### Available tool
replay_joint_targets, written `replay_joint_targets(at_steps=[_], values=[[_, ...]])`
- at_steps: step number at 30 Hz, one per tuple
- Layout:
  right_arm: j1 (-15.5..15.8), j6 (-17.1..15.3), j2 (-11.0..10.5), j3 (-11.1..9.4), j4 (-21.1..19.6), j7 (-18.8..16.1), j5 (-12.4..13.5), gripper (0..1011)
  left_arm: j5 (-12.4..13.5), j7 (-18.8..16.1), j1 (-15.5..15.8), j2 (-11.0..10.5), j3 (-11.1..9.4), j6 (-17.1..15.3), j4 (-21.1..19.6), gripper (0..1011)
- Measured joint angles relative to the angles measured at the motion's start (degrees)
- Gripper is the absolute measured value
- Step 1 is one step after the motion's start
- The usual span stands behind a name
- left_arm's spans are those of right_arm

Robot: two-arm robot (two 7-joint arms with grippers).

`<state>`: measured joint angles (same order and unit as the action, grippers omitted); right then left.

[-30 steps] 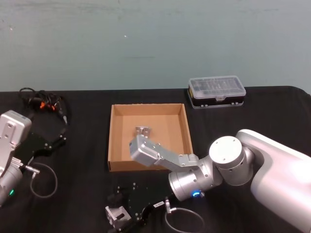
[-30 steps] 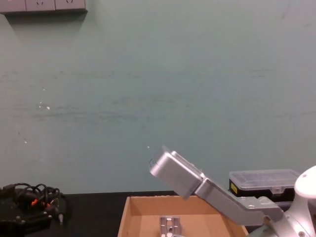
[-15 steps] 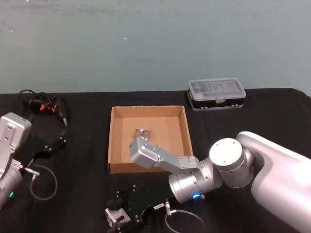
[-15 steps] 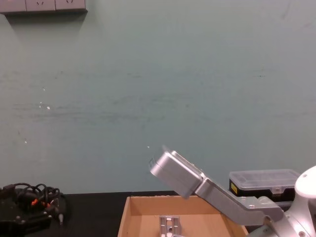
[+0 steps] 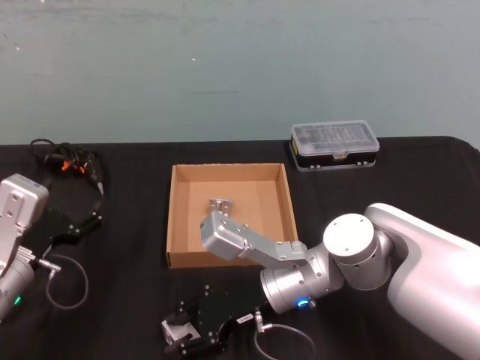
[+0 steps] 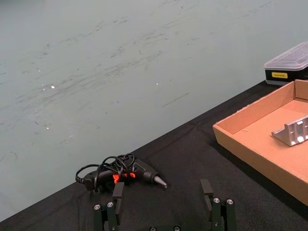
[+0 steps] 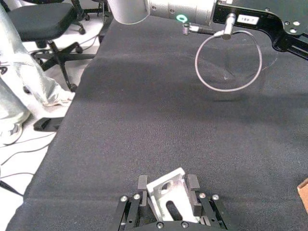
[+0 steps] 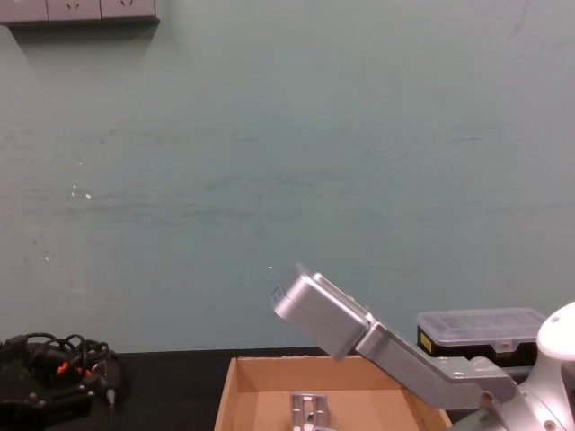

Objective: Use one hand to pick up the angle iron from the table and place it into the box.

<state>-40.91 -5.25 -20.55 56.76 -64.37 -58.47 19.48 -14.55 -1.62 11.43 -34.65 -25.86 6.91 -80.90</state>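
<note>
A silver angle iron (image 7: 169,198) lies on the black table (image 7: 159,120) near its front edge, also seen from the head view as angle iron (image 5: 175,331). My right gripper (image 7: 167,185) has its black fingers (image 7: 142,183) pressed against both sides of it, shut on it; from above the right gripper (image 5: 186,333) reaches leftward. A second angle iron (image 5: 220,204) sits inside the brown cardboard box (image 5: 174,225) in the middle of the table. My left gripper (image 6: 163,211) is parked at the table's left, open with nothing between its fingers.
A black case with a clear lid (image 5: 334,143) stands behind the box on the right. A corded hand tool (image 5: 64,160) lies at the back left. The right arm's silver link (image 8: 355,330) rises in front of the box (image 8: 235,391). An office chair (image 7: 41,21) stands beyond the table's edge.
The right arm has stayed in place, its gripper closing on the angle iron. The left arm and the box have not moved.
</note>
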Motion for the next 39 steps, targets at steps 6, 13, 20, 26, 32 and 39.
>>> replay_joint_targets(at_steps=[6,13,20,26,32,39], values=[[0.00,0.02,0.00,0.00,0.00,0.00,0.02,496,0.00,0.00,0.00,0.00,0.00,0.00,0.00,1000],[0.26,0.23,-0.21,-0.21,-0.34,0.20,0.14,496,0.00,0.00,0.00,0.00,0.00,0.00,0.00,1000],[1.73,2.06,-1.58,-2.28,-2.17,1.12,1.58,496,0.00,0.00,0.00,0.00,0.00,0.00,0.00,1000],[2.89,3.74,-2.81,-4.65,-3.81,1.81,3.57,496,0.00,0.00,0.00,0.00,0.00,0.00,0.00,1000],[3.79,4.84,-3.69,-8.01,-4.91,2.99,6.85,496,0.00,0.00,0.00,0.00,0.00,0.00,0.00,1000],[4.21,5.17,-4.83,-11.27,-6.88,4.58,9.62,496,0.00,0.00,0.00,0.00,0.00,0.00,0.00,1000]])
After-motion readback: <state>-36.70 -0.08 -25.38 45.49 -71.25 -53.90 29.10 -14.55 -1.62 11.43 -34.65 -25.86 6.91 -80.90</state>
